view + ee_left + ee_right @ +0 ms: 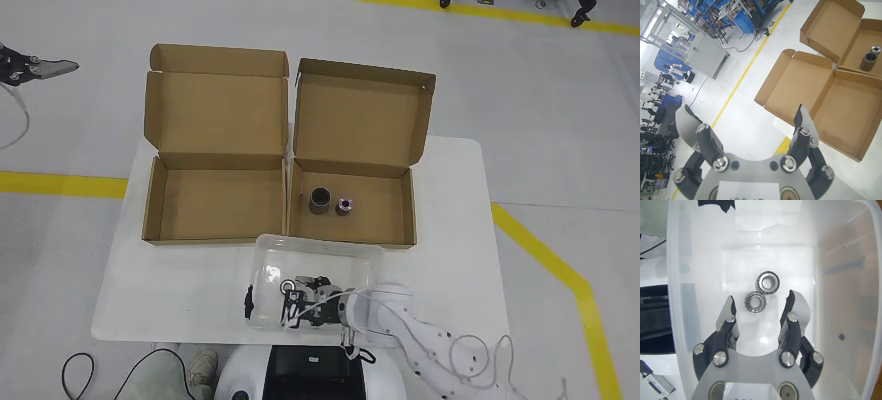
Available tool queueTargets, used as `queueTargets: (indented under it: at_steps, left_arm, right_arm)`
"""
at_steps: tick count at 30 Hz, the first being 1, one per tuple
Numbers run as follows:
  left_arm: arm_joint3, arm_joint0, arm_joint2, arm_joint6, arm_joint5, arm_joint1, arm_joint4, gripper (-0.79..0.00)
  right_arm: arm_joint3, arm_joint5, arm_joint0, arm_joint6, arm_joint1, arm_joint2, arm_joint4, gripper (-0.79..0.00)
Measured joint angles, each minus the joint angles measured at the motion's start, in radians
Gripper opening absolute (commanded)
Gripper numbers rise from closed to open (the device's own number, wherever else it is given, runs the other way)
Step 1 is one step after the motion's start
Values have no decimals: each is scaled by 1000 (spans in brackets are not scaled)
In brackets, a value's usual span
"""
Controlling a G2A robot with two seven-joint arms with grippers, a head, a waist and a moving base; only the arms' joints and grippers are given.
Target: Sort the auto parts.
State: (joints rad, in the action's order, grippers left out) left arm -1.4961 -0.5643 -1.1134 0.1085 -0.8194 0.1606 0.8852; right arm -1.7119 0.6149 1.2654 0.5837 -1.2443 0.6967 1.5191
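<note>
At the near edge of the white table [455,230] stands a clear plastic bin [265,250]. The right gripper [762,298] hangs inside it, fingers spread wide and holding nothing. Two metal bearings lie on the bin's floor, touching each other. The nearer one [755,302] sits between the fingertips without touching either, and the second [768,282] is just beyond.

Past the bin, two cardboard boxes sit side by side on the table, lids folded back. The left box [215,205] shows its bare brown floor. The right box [380,205] holds two parts close together, a dark cylinder [320,200] standing upright and a smaller silvery ring [345,205] beside it.

Well off to the left, over the floor and apart from the table, the left gripper [743,111] is wide open with nothing in it.

The floor [560,120] is pale grey, marked with yellow lines [60,185]. Farther off in the left wrist view the room is a workshop — blue benches, a metal-framed cabinet [702,49], black cables trailing across the floor.
</note>
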Motion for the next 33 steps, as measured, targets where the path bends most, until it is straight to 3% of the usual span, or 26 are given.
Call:
queueTargets:
  at_steps: [12, 23, 29, 33]
  left_arm:
    - [0, 0, 0, 0, 0, 0, 0, 0]
    - [0, 0, 0, 0, 0, 0, 0, 0]
    - [0, 0, 0, 0, 0, 0, 0, 0]
    - [0, 0, 0, 0, 0, 0, 0, 0]
  right_arm:
    - [43, -36, -29, 14, -15, -35, 20, -363]
    - [43, -172, -3, -5, -11, 19, 43, -394]
    - [21, -84, 4, -17, -3, 11, 67, -388]
    - [31, -76, 0, -23, -6, 6, 67, -406]
